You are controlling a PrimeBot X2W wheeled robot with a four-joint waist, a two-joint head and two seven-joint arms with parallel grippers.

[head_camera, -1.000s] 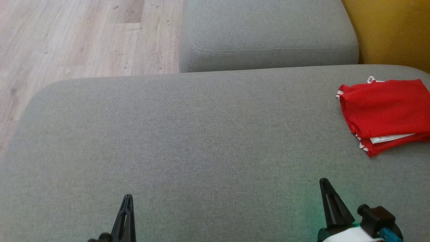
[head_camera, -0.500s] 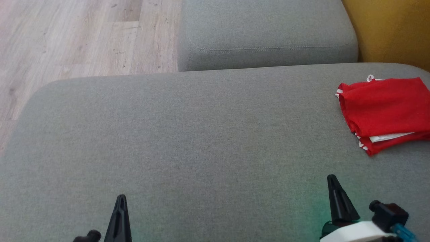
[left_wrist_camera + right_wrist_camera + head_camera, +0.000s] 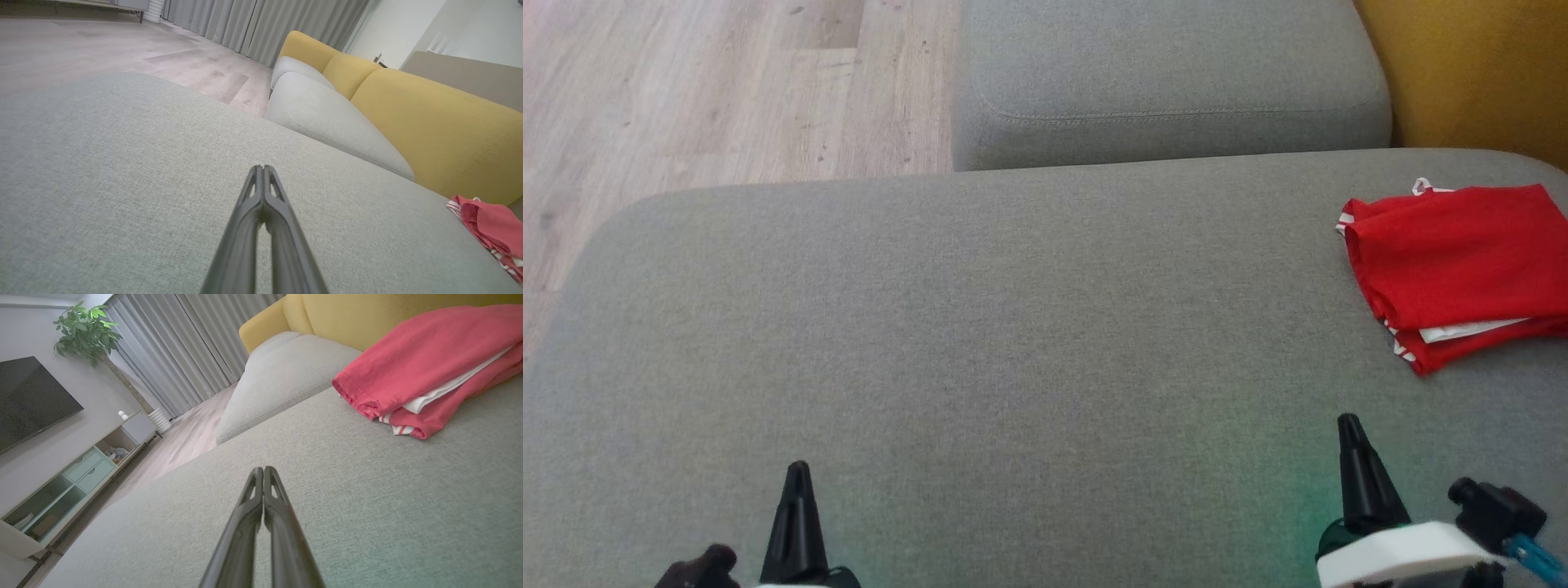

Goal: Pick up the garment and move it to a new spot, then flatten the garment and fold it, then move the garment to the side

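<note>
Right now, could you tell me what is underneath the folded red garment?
The garment lies on the grey cushion; white fabric shows between its folds. The cushion beneath it is covered.

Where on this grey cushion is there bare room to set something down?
Bare: the cushion from its left edge by the wooden floor across to the red garment. Crowded: the far right, where that garment lies folded.

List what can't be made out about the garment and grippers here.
Garment: right end cut off by the right edge in head and both wrist views.
Its inner layers: hidden under the top red fold.
Left gripper and right gripper: bases cut by the head view's bottom edge.
Cabinet contents: too small, blurred, right wrist view.
</note>
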